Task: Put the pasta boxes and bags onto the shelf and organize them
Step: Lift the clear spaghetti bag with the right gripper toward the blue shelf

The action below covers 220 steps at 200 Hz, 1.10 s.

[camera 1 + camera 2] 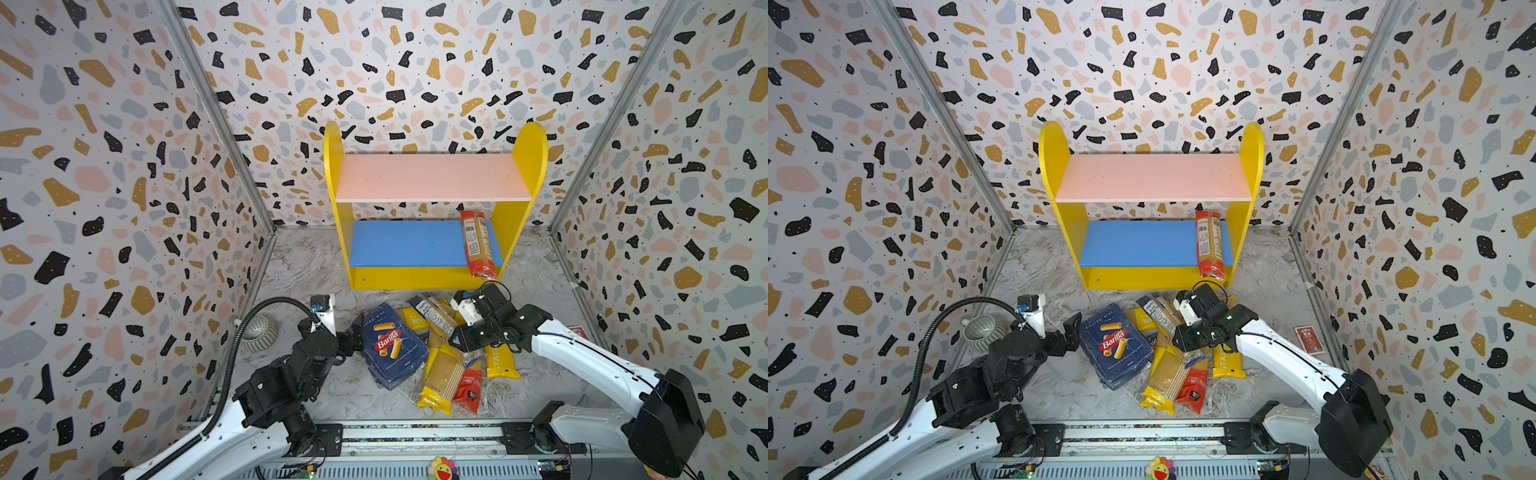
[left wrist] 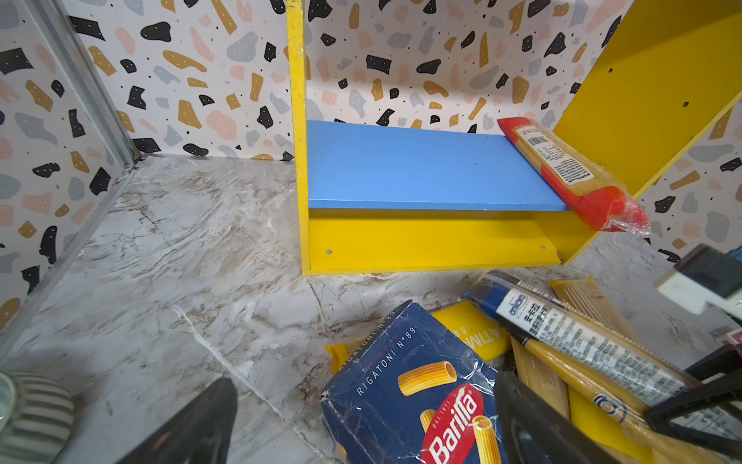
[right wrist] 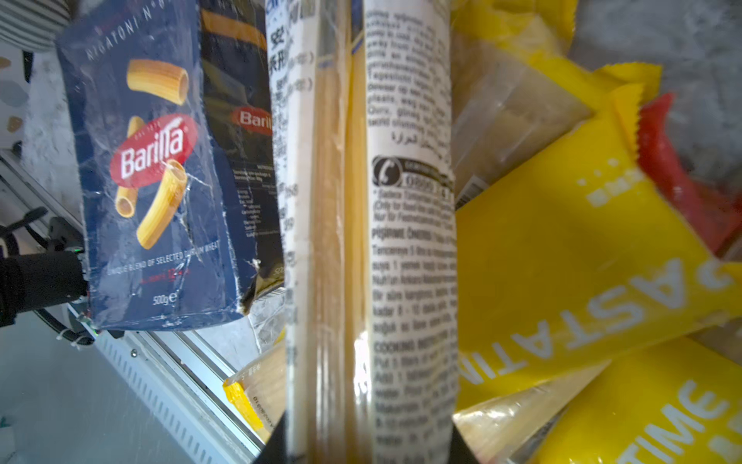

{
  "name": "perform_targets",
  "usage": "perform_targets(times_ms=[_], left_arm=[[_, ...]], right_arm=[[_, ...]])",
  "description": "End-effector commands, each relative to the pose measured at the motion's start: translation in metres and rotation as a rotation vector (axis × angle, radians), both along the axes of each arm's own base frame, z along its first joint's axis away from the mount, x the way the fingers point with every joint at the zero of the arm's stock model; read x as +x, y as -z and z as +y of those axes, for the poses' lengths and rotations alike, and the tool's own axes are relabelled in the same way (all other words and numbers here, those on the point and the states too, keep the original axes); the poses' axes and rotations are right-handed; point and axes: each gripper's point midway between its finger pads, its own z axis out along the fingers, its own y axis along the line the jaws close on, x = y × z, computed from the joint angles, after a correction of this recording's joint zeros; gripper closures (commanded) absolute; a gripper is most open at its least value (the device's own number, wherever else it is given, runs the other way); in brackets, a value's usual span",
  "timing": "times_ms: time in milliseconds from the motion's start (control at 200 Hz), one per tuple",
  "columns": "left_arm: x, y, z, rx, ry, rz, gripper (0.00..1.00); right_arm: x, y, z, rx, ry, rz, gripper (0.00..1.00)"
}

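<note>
A small two-tier shelf (image 1: 415,278) with yellow round-topped sides, a pink upper board and a blue lower board is set at the back of the marbled grey surface (image 1: 307,266). One red-and-clear spaghetti bag (image 1: 478,245) is laid on the right end of the blue board, its near end overhanging the front edge.

The other packs are heaped on the surface in front of the shelf:
- the wide dark blue Barilla rigatoni box (image 1: 392,345)
- a narrow dark blue Barilla box (image 3: 241,120) just beside it
- yellow-and-clear PASTATIME bags (image 1: 442,374)
- a second red-and-clear bag (image 1: 469,384)

A clear spaghetti bag with a white dark-printed label (image 3: 401,201) is laid across the heap. It is clenched by the right hand (image 3: 365,446), with one finger pressed to each side. The left hand (image 2: 361,434) is released, jaws spread wide, at the rigatoni box's left edge. Whether it touches the box cannot be told.
</note>
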Motion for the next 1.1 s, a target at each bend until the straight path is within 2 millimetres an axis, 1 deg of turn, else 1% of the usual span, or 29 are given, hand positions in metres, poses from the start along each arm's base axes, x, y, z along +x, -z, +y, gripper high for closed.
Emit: perform_targets(times_ms=[0,125,260,375,536,606,781,841,986,1096], left_arm=[[0.001,-0.021,0.003,-0.003,-0.010,-0.040,0.01],[0.001,-0.025,0.001,-0.006,-0.001,-0.042,0.00],[0.002,-0.029,-0.004,-0.001,0.017,-0.038,0.00],[0.002,-0.034,-0.007,0.000,0.030,-0.040,0.00],[0.002,-0.040,-0.008,0.000,0.038,-0.045,0.01],[0.002,-0.043,-0.008,0.001,0.039,-0.050,0.00],[0.003,-0.049,-0.008,0.027,0.043,-0.057,0.01],[0.004,-0.052,-0.009,0.034,0.046,-0.060,0.00],[0.005,-0.059,-0.013,0.037,0.059,-0.068,0.01],[0.005,-0.061,-0.014,0.036,0.063,-0.068,0.00]], right_arm=[[0.019,-0.057,0.010,0.146,0.024,-0.138,0.96],[0.030,-0.076,0.004,0.139,0.073,-0.194,0.96],[0.041,-0.100,0.005,0.158,0.097,-0.248,0.95],[0.055,-0.120,0.007,0.165,0.127,-0.297,0.95],[0.080,-0.138,0.009,0.154,0.174,-0.358,0.95],[0.095,-0.144,0.008,0.132,0.213,-0.396,0.95],[0.134,-0.148,0.005,0.084,0.299,-0.468,0.94],[0.145,-0.149,0.007,0.079,0.313,-0.486,0.94],[0.172,-0.153,0.004,0.071,0.374,-0.533,0.94],[0.190,-0.156,0.002,0.072,0.406,-0.558,0.93]])
